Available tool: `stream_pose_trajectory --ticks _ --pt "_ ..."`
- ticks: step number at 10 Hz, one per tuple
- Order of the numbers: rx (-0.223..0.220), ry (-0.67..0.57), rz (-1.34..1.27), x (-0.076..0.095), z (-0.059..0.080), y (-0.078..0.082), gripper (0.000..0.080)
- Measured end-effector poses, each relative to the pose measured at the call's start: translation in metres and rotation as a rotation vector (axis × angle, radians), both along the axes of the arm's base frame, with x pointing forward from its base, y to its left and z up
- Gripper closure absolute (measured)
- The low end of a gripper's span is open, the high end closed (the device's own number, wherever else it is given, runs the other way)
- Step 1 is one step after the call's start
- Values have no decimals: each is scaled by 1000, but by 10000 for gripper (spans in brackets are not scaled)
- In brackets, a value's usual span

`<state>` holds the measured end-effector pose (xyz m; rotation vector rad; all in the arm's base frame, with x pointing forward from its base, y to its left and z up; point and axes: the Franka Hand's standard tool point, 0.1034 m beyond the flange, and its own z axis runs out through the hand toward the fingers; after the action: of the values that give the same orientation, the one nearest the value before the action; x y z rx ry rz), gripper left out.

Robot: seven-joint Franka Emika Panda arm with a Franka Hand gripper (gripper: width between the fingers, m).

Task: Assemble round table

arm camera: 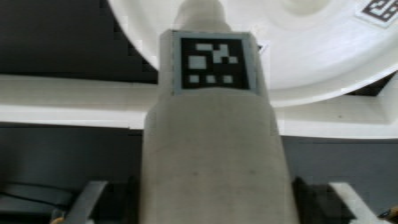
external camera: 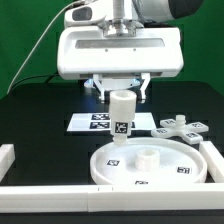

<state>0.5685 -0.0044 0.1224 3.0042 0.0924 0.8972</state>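
The large round disc [external camera: 172, 166] lies flat on the black table against the front wall, with a raised hub [external camera: 147, 156] in its middle. My gripper [external camera: 121, 97] is shut on the short cylinder leg [external camera: 121, 117], holding it upright over the disc's part toward the exterior view's left, beside the hub. In the wrist view the leg [arm camera: 214, 140] fills the middle between my gripper's [arm camera: 214, 208] fingers, its tag facing the camera, with the disc [arm camera: 302, 45] beyond its tip. The cross-shaped foot piece [external camera: 183, 128] lies behind the disc at the exterior view's right.
The marker board [external camera: 95, 122] lies flat behind the leg. Long white border walls run along the front [external camera: 100, 196], the exterior view's left [external camera: 8, 155] and right [external camera: 214, 160]. A wall band [arm camera: 54, 100] crosses the wrist view beside the disc.
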Motion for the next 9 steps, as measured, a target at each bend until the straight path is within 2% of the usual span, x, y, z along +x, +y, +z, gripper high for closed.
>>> stream_pose_trajectory --ticks 3,4,5,7,8,9 --pt "70 7 -34 -5 -1 46 393" --pt "69 11 -73 -6 4 48 393" --pt "43 8 -64 -5 3 47 393" --pt "42 11 -75 -5 2 44 393" --pt "23 -17 -70 -1 4 39 393" --pt "30 -4 -65 -1 1 38 393"
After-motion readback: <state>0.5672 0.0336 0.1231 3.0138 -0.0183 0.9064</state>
